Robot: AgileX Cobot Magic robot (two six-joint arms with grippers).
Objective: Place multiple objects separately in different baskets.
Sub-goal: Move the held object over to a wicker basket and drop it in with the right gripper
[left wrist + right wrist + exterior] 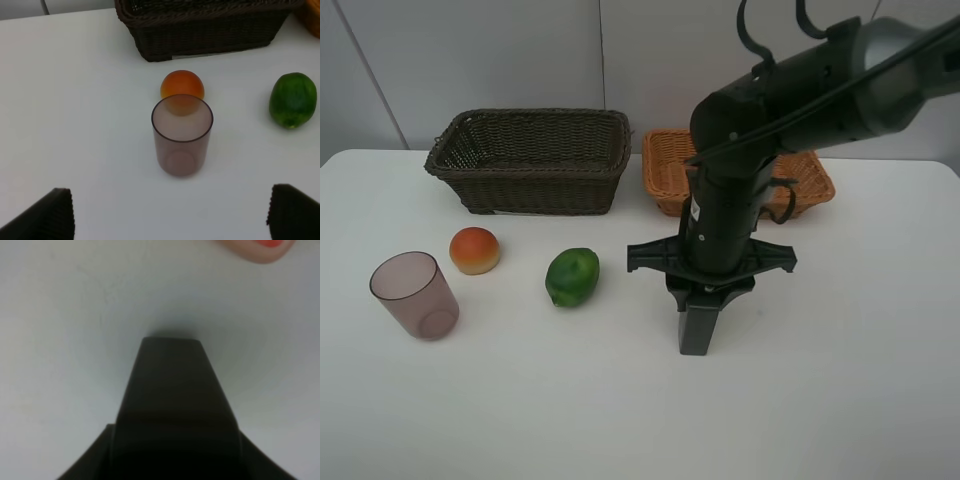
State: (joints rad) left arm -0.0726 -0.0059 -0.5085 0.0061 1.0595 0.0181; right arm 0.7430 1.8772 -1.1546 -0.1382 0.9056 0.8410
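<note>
The purplish plastic cup (413,295) stands upright on the counter (840,400), with the red-orange fruit (474,250) at its 2 o'clock in the high view. It looks light, thin-walled and slick, so a gentle pinch across the rim should suit. The left jaws gape released. The right jaws are clenched, with a dark grey box between them.

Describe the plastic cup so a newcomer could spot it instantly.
Start at the dark brown basket at back left. In front of it sit a red-orange fruit and a lime; the cup stands upright left of both, the only see-through purplish item.
</note>
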